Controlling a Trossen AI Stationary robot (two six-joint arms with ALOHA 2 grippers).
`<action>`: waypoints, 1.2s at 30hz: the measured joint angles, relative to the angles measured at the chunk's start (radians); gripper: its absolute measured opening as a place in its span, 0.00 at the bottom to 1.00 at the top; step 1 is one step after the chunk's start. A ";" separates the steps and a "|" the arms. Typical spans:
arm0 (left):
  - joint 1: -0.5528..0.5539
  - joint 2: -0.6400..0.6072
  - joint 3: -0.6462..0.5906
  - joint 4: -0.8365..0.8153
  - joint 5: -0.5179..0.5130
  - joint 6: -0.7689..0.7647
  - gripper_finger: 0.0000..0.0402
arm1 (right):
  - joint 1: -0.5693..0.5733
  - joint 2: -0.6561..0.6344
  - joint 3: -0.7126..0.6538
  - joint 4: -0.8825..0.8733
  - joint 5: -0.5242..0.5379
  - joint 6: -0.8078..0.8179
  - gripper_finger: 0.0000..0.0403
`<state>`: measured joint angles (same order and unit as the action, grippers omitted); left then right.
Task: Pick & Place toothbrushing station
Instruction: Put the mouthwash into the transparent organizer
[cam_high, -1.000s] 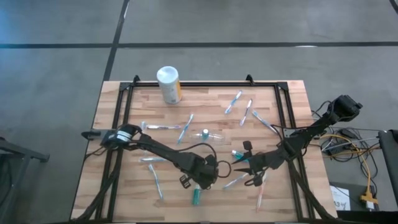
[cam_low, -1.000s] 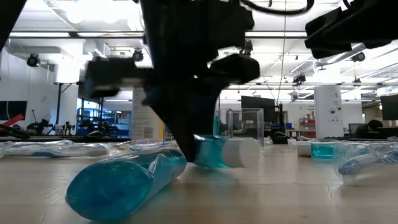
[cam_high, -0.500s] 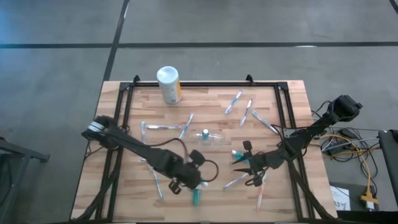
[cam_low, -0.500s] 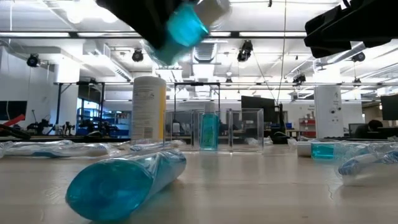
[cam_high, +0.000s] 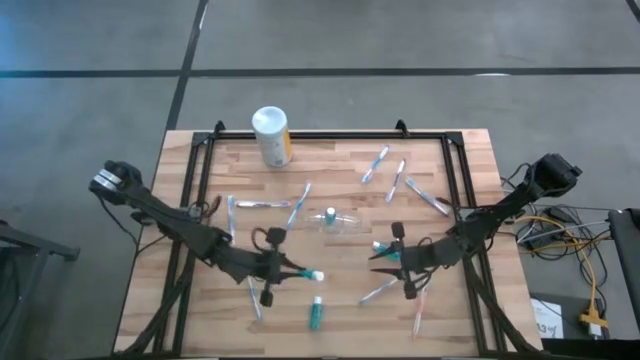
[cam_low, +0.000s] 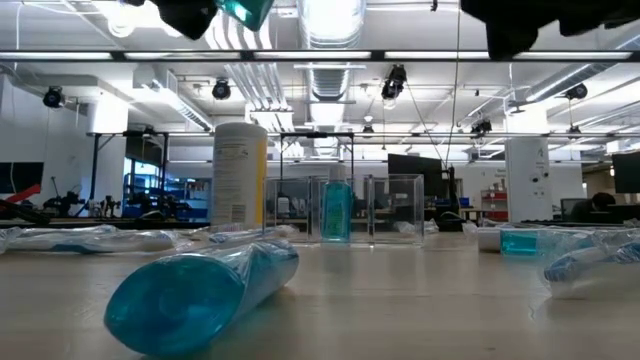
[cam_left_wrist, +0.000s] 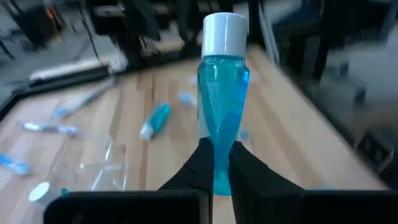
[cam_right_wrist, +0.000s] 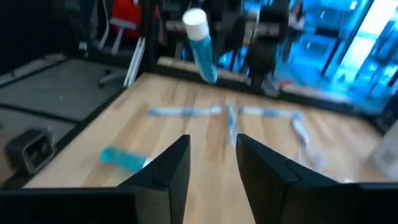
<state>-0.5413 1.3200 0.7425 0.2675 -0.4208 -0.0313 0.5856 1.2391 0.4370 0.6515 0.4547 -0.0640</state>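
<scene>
A teal tube (cam_left_wrist: 224, 106) with a white cap (cam_left_wrist: 224, 34) hangs in the air over the table's near middle, with my left gripper (cam_high: 292, 271) shut on it. A second teal tube (cam_high: 316, 315) lies on the wood by the near edge, and a third (cam_high: 383, 247) lies beside my right gripper (cam_high: 378, 260). That gripper is open with nothing between its fingers. The clear cup (cam_high: 338, 219) stands at mid-table with a teal tube upright in it. Toothbrushes (cam_high: 300, 205) lie scattered flat on the table. My left gripper pinches the tube's flat crimped end (cam_left_wrist: 217, 155) between its two fingers. The fingers (cam_left_wrist: 245, 171) come nearly level from the table's left. The tube runs on ahead in line with them, cap toward the table's right, lifted clear of the table.
A white canister with a yellow label (cam_high: 271, 135) stands at the far edge. More toothbrushes lie at the far right (cam_high: 397, 180), near left (cam_high: 250, 290) and near right (cam_high: 418, 310). A black frame (cam_high: 300, 138) rims the wooden table.
My left gripper has risen from the table and drawn back toward the left edge, rolling its wrist and tipping from pointing down to nearly level. The tube it holds has come up off the wood, clear of the other tube lying there. The right gripper has risen a little and tilted slightly.
</scene>
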 joint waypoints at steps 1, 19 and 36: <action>0.000 -0.010 -0.042 0.067 -0.001 -0.008 0.06 | -0.001 0.009 0.000 0.036 0.003 -0.021 0.34; 0.000 0.034 -0.288 0.572 -0.026 -0.056 0.02 | -0.233 0.264 0.289 0.140 -0.340 -0.064 0.64; 0.002 0.026 -0.278 0.448 -0.094 -0.192 0.00 | -0.354 0.372 0.385 -0.012 -0.524 0.069 0.72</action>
<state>-0.5392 1.3464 0.4648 0.7152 -0.5143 -0.2228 0.2312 1.6110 0.8219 0.6392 -0.0692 0.0049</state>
